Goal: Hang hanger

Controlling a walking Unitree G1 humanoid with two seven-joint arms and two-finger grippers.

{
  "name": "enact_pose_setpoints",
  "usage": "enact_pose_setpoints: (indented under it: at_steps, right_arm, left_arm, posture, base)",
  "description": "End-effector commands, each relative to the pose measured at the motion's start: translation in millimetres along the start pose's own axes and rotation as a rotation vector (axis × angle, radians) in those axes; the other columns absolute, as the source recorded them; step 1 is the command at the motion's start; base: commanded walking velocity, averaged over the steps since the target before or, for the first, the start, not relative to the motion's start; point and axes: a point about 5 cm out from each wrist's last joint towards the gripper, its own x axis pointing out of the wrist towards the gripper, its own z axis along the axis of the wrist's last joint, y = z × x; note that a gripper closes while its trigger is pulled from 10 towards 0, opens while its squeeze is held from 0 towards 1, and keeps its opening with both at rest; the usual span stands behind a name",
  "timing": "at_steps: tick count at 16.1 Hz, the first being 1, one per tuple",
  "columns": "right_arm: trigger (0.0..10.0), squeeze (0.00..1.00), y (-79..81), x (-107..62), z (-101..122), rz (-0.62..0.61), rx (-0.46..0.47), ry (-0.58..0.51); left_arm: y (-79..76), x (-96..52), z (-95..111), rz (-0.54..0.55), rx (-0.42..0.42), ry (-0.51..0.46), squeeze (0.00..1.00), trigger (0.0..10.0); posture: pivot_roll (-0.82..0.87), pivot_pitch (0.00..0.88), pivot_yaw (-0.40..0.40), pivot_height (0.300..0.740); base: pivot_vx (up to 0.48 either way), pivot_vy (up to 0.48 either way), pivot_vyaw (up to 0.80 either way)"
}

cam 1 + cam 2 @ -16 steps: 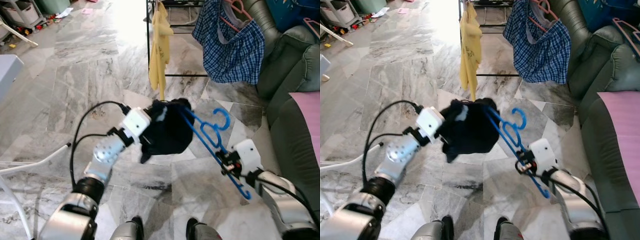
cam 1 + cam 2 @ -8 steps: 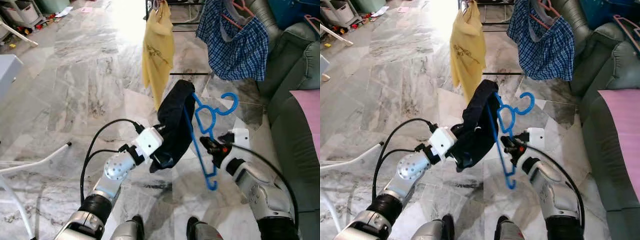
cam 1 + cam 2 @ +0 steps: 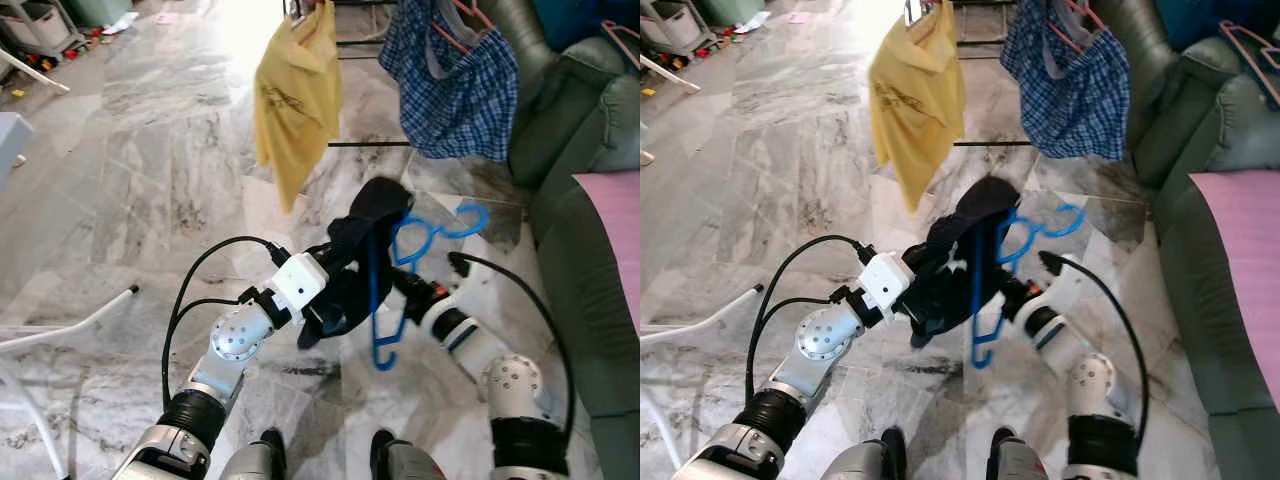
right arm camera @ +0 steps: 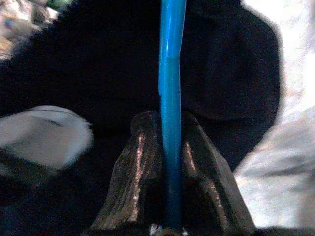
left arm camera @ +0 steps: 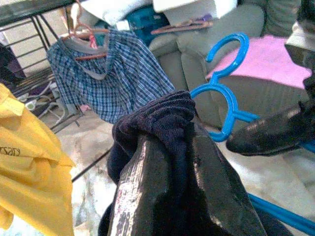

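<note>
My right pincer (image 4: pixel 170 162) is clamped on the blue hanger (image 3: pixel 385 290); my left pincer (image 5: pixel 167 162) is pinched shut on the dark garment (image 3: pixel 355 265) draped over it, short of the drying rack (image 3: pixel 340 10). Risk: the garment slides off the hanger if my pincers pull apart.

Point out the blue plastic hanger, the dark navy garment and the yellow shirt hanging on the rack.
Blue plastic hanger (image 3: pixel 467 216): left eye view, on its hook.
Dark navy garment (image 3: pixel 378 203): left eye view, on its bunched top.
Yellow shirt (image 3: pixel 290 95): left eye view, on its front panel.
</note>
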Motion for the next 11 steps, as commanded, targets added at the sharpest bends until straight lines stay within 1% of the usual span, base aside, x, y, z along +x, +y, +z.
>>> enact_pose_setpoints:
  at_steps: [1,2,11]
  right_arm:
    - [10.0,0.00,25.7,-4.0,12.6,0.160,0.003,-0.036]
    - [10.0,0.00,30.5,-5.1,12.4,0.195,-0.006,-0.028]
    - [10.0,0.00,30.5,-5.1,12.4,0.195,-0.006,-0.028]
  left_arm:
    - [0.3,-6.1,-6.3,-0.009,0.016,0.033,0.00,10.0]
    - [0.2,-6.8,-7.3,-0.011,0.011,0.038,0.00,10.0]
    - [0.2,-6.8,-7.3,-0.011,0.011,0.038,0.00,10.0]
  posture:
    - [-0.09,0.216,0.059,0.740]
    - [-0.09,0.216,0.059,0.740]
    - [-0.09,0.216,0.059,0.740]
  base:
    - [0.000,0.000,0.00]
    - [0.000,0.000,0.00]
    - [0.000,0.000,0.00]
